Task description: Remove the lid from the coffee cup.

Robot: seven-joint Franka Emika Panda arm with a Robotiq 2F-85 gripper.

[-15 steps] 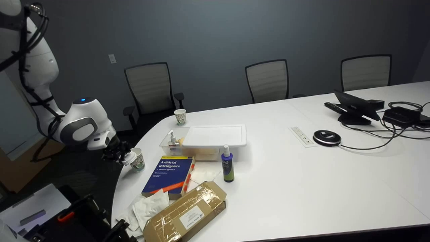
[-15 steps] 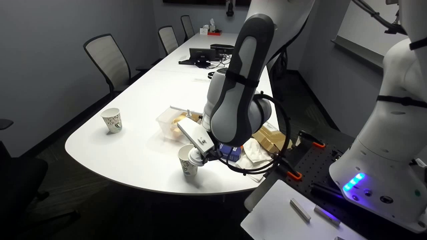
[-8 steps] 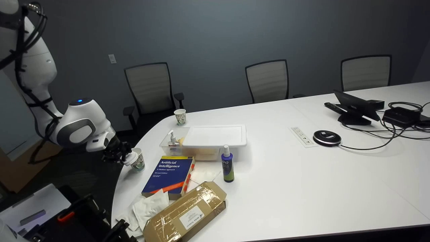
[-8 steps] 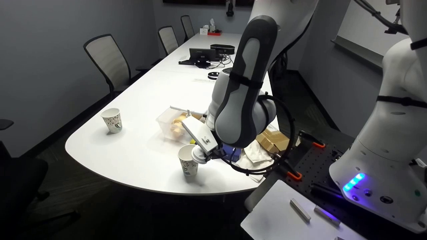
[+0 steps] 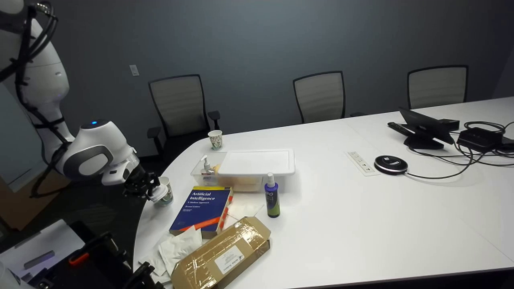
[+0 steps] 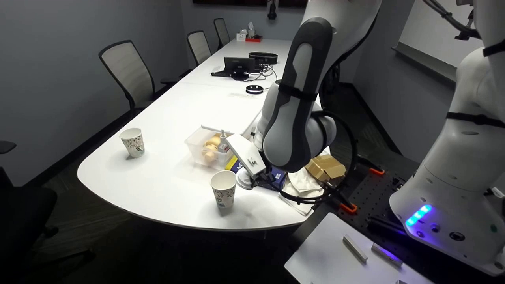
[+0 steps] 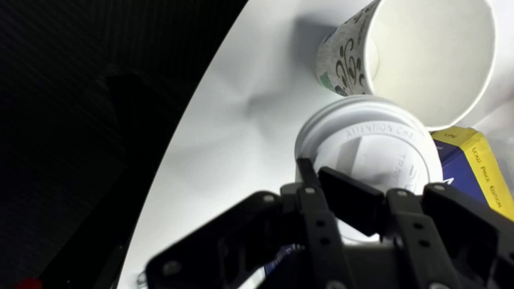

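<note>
The white plastic lid [image 7: 381,152] is held tilted by its edge in my gripper [image 7: 312,166], one finger on each side of its rim. In both exterior views, the lid [image 5: 159,193] [image 6: 244,179] is beside the cup's rim, above the table. My gripper [image 5: 150,192] [image 6: 257,179] is on the lid's side away from the cup. The coffee cup [image 6: 223,193], white paper with a dark floral pattern, stands upright and uncovered on the table. It also shows in the wrist view [image 7: 429,60], its inside visible, partly overlapped by the lid. I cannot tell whether lid and cup touch.
A similar paper cup [image 6: 133,142] stands farther along the table. A clear bin [image 6: 197,148] with a white cover, a blue book [image 5: 204,208], a spray bottle [image 5: 272,198], a cardboard box [image 5: 225,257] and napkins [image 5: 180,245] lie near. The table's curved edge [image 7: 172,136] is close.
My gripper and the lid have moved sideways, away from over the cup's rim and toward the book's side. The cup stays in place.
</note>
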